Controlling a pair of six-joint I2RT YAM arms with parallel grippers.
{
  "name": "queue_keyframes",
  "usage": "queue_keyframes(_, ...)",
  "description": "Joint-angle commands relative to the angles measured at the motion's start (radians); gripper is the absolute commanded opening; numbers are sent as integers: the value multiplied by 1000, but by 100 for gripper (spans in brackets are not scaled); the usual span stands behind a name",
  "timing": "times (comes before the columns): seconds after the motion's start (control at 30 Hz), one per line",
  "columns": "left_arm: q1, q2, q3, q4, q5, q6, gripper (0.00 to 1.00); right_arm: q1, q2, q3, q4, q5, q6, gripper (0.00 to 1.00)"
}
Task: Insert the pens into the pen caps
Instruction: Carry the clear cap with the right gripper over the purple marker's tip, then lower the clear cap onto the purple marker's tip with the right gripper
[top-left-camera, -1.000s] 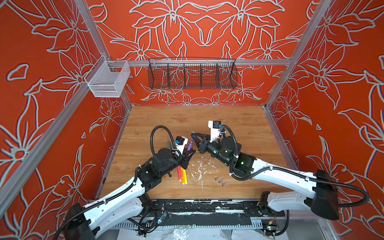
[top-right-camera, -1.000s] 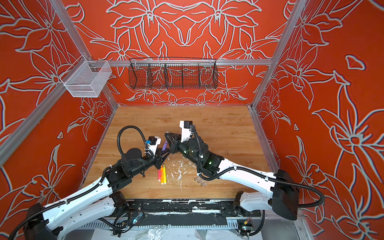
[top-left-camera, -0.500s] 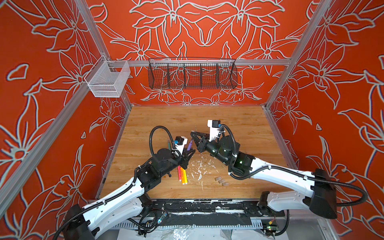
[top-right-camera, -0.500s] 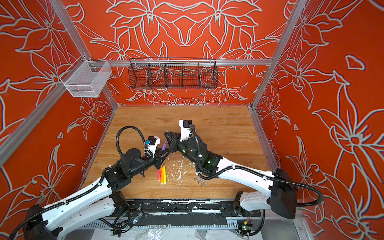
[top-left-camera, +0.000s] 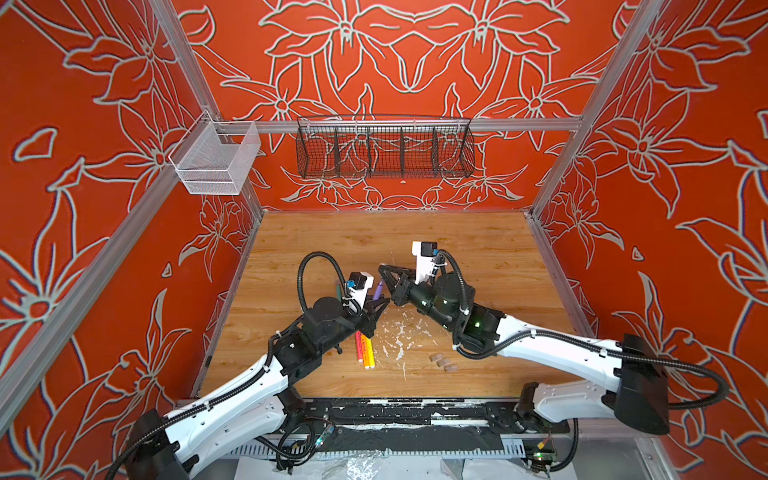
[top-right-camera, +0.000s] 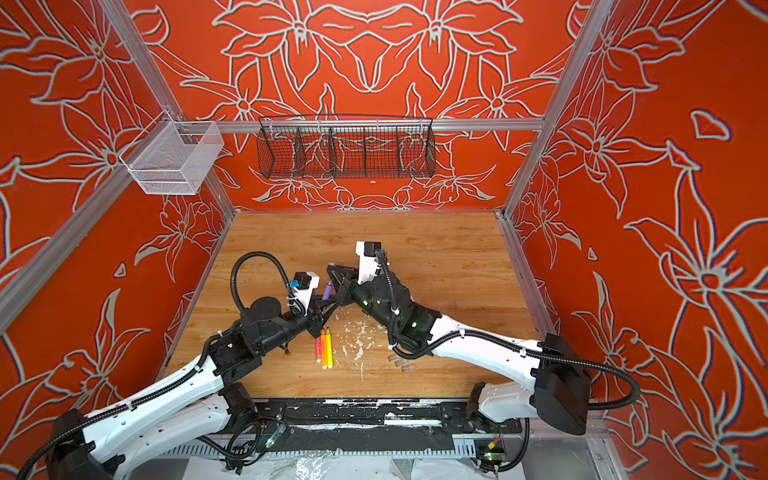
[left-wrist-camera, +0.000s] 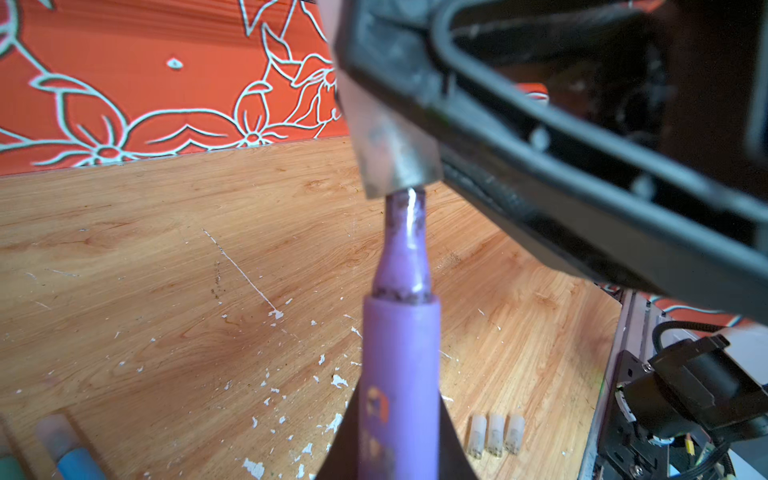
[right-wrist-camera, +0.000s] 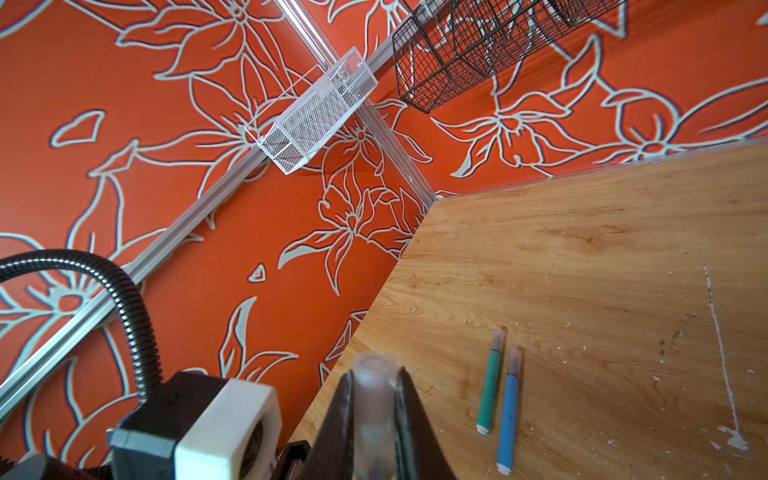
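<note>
My left gripper is shut on the purple pen, tip pointing away. My right gripper is shut on a clear pen cap. The pen's tip reaches the cap's mouth in the left wrist view. Pink, orange and yellow pens lie side by side under the left arm. Green and blue pens lie together with caps on. Three loose caps sit near the front.
White flecks of debris litter the wooden table between the arms. A black wire basket hangs on the back wall and a white mesh basket on the left rail. Red walls close in three sides.
My right gripper with the cap has edged slightly left toward the purple pen's tip. The left gripper and its pen have hardly moved.
</note>
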Motion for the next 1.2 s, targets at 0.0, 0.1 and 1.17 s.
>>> queue_keyframes(0.0, 0, -6, 0, 25, -21, -24, 0, 16, -13, -39, 51, -10, 34, 0)
queue_keyframes(0.1, 0, -4, 1, 28, -10, -41, 0, 29, -15, -67, 79, -7, 41, 0)
queue_keyframes(1.17, 62, -56, -37, 86, 127, -112, 0, 205, 24, -237, 226, 103, 50, 2)
